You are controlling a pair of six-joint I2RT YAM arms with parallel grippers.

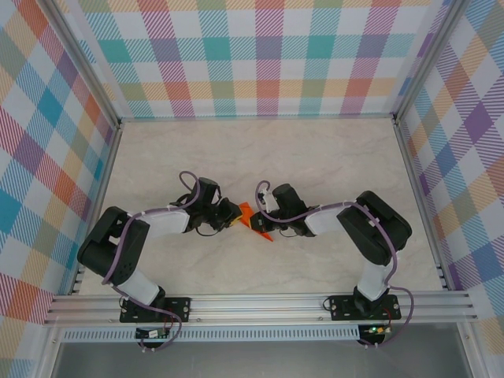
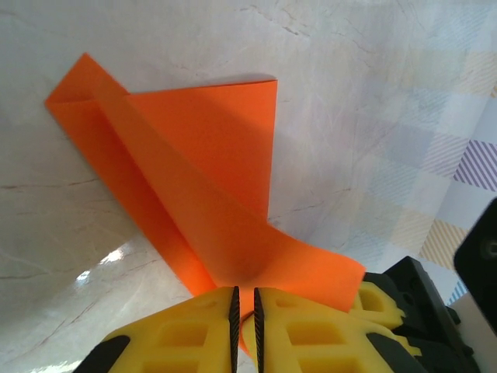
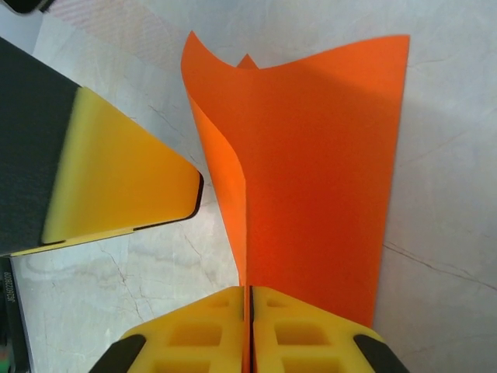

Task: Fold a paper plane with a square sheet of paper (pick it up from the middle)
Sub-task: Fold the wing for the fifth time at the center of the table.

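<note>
Robot lab cell (enclosed), plaid walls (image 1: 268, 55), aluminium rails (image 1: 260, 303), marble-look table (image 1: 260, 150)

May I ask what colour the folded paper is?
Bright orange; the paper shows best in the right wrist view.

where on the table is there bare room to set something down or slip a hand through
The far half of the table, between the back wall and both arms, is bare. So is the near strip between the two arm bases. Crowded: the centre, where the left gripper and right gripper meet on the orange paper.
</note>
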